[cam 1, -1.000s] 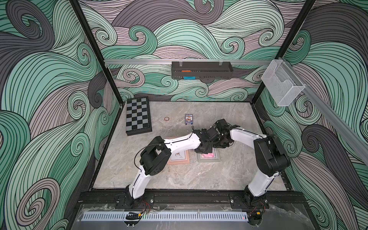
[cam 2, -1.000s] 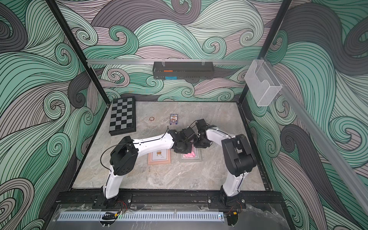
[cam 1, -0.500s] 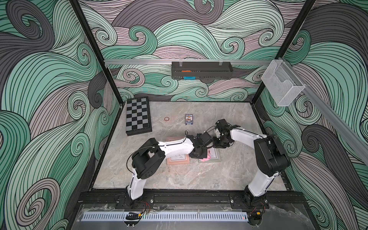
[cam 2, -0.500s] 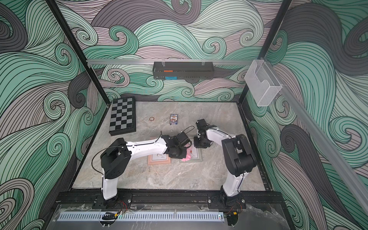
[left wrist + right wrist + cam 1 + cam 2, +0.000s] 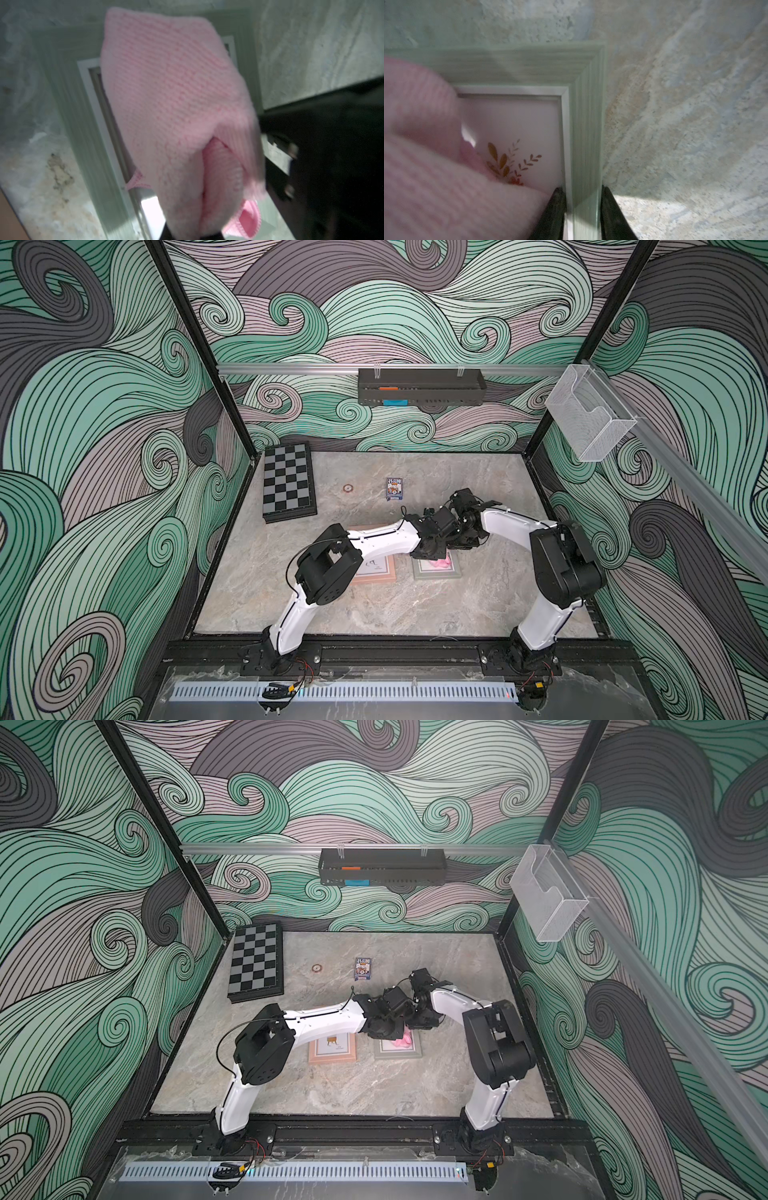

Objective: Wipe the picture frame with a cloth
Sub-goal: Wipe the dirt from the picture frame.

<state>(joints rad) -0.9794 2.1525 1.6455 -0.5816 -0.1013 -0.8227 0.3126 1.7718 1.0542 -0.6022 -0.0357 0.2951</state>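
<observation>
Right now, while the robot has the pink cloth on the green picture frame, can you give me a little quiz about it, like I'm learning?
1. True or false: the left gripper holds the pink cloth.
2. Pick one: what does the right gripper pinch? A) the card deck. B) the edge of the green picture frame. C) the peach picture frame.
3. Short answer: which game board lies near the far left corner of the table?

Key: 1 true; 2 B; 3 the chessboard.
</observation>
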